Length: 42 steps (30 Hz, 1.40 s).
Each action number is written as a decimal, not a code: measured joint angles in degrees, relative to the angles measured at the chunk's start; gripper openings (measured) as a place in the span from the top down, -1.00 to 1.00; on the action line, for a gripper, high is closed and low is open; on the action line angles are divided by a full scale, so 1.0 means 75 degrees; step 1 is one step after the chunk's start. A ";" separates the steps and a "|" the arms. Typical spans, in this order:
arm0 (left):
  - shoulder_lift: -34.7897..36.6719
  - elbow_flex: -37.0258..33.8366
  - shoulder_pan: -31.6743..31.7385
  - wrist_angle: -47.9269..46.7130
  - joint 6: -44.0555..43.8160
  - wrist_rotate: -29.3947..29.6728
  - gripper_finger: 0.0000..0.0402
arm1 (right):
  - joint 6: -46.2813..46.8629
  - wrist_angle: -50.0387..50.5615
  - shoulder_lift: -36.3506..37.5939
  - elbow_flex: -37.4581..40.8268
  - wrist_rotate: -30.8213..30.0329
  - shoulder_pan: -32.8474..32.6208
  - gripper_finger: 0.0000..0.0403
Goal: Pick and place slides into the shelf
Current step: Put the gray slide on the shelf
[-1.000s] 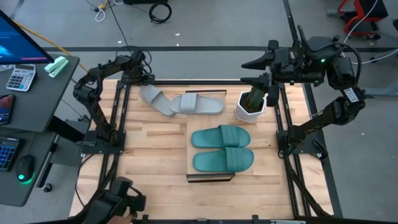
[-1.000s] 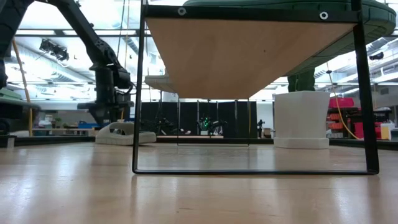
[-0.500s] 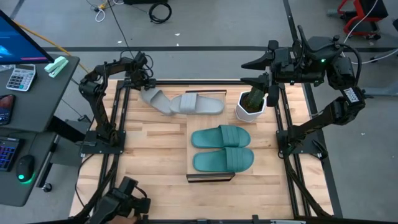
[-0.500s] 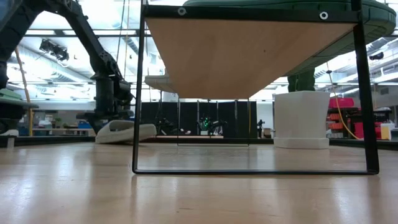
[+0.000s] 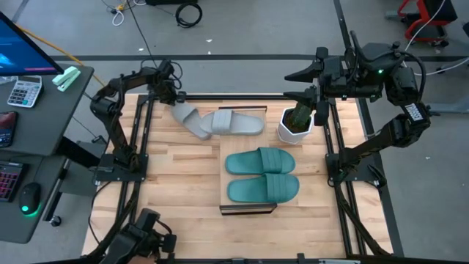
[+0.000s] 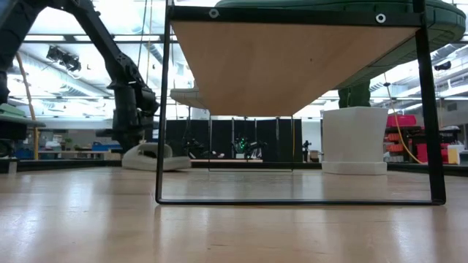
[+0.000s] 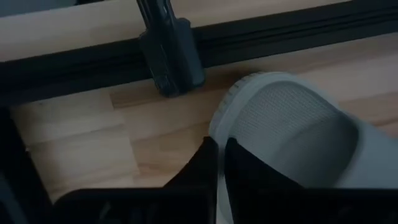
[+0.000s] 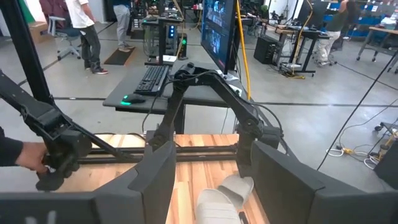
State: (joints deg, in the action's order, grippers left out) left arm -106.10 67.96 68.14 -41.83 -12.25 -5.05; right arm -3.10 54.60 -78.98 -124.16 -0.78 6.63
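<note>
Two teal slides [image 5: 262,174] lie side by side on the plank top of the shelf [image 5: 225,189], which stands near the middle of the slatted table [image 5: 176,183]. Two grey ones sit at the shelf's far end: one [image 5: 236,122] rests flat on the plank top beside a white plant pot [image 5: 294,126], and the other [image 5: 185,118] is tilted, its inner end against its partner. At the tilted slide's outer end the left gripper [image 5: 172,97] is down low, and its wrist view shows the two dark fingers [image 7: 199,167] drawn almost together on the thin rim of that grey slide [image 7: 292,130], pinching its edge just above the wood. From table height the same slide [image 6: 156,156] appears under the left arm. Off the far right corner the right gripper [image 5: 302,83] hangs above the table with its fingers spread apart, holding nothing.
</note>
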 joint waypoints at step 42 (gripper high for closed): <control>0.5867 0.0003 -0.0517 0.2783 -0.3184 0.0614 0.96 | 0.0242 0.1672 0.0505 -0.0003 0.0123 -0.0006 0.01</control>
State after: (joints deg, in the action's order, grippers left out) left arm -62.10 67.99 64.26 -20.96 -36.13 -0.45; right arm -1.29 67.14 -75.20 -124.18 0.15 6.59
